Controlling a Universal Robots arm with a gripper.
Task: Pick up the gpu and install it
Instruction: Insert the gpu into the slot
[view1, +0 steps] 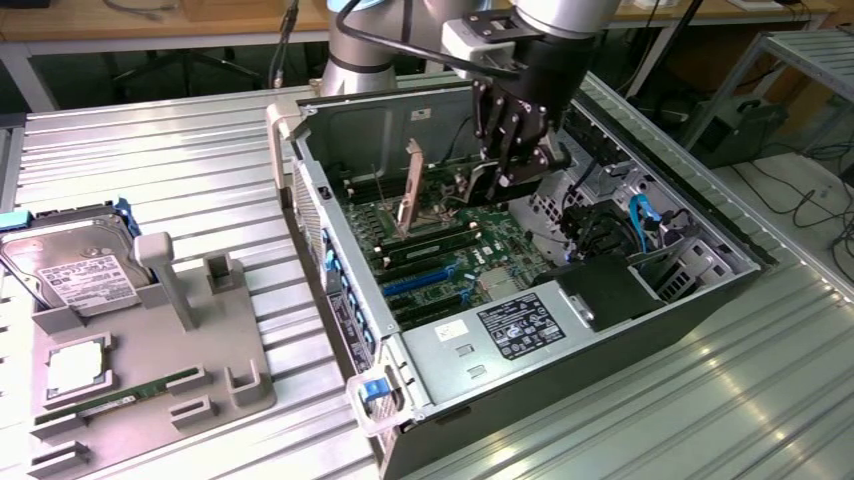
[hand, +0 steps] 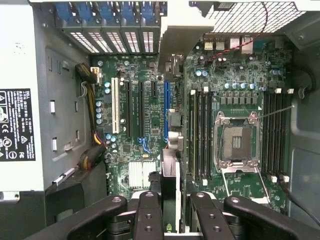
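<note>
While I am hanging over the open computer case (view1: 534, 300) on the ribbed metal table (view1: 160, 160), my pincer (hand: 170, 210) is clamping the gpu (hand: 170, 180) edge-on between its fingers; the card is standing upright above the green motherboard (hand: 235, 85), lining up with the blue slot (hand: 166, 112) beside the memory slots; in the exterior view, a hard drive (view1: 74, 270) is resting in a grey holder (view1: 174, 380) at the left.
</note>
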